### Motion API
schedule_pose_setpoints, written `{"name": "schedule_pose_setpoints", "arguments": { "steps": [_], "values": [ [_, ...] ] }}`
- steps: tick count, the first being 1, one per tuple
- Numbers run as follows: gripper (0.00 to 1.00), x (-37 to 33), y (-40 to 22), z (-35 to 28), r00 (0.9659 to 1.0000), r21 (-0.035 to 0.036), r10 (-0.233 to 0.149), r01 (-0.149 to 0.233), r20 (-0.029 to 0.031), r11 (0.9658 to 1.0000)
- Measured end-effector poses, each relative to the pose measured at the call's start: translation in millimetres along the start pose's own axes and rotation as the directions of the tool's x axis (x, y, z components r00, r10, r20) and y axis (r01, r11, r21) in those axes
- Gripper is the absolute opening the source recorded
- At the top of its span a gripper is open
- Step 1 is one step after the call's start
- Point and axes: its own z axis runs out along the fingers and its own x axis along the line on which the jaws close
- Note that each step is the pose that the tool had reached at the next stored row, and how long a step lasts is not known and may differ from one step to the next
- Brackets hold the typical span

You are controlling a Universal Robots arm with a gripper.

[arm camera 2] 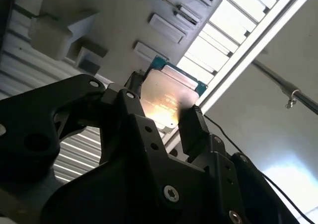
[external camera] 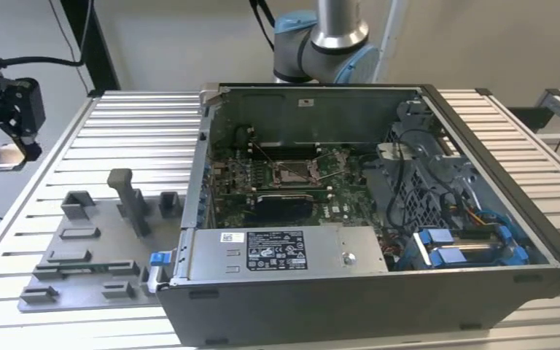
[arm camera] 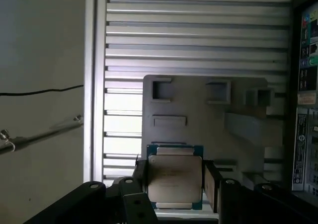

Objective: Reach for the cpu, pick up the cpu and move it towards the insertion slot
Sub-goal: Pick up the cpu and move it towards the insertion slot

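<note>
The gripper (external camera: 3, 142) is clenched on the cpu (arm camera: 175, 177). In both wrist views its fingers (arm camera: 212, 184) press two opposite edges of the chip, with the silvery top face exposed between them. In the exterior view, the cpu hangs at the exterior view's left, by the outer edge of the slatted bench (external camera: 144, 138). It is raised off the grey tray (external camera: 95, 255) and well apart from the insertion slot (external camera: 291, 173), which lies on the green board inside the open computer case (external camera: 358, 306). Treat the grasp as narrow: only the thin edges are held, so a jolt or a fast swing would probably let the chip slip or twist. From this position it could drop onto the bench slats or off the bench edge. Watch the case wall nearest the tray too, since a low path toward the slot would likely bring the gripper or the chip against its rim. A chip that reaches the slot tilted could foul the metal frame or the wire lever. As for writing, a white label (external camera: 275, 250) sits on the metal box at the front of the case, and coloured stickers (arm camera: 308, 30) line the case side in the first wrist view. None of this print can be read reliably, and no legible marking shows on the cpu's top face.
</note>
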Motion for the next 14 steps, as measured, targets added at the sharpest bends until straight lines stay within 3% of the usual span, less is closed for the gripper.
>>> {"name": "schedule_pose_setpoints", "arguments": {
  "steps": [9,14],
  "values": [
    [0.00,0.1,1.5,-41.0,1.0000,0.0000,0.000,0.000,0.0000,1.0000],
    [0.00,0.1,1.4,-41.7,1.0000,0.0012,0.000,0.000,-0.0005,1.0000]
  ]
}}
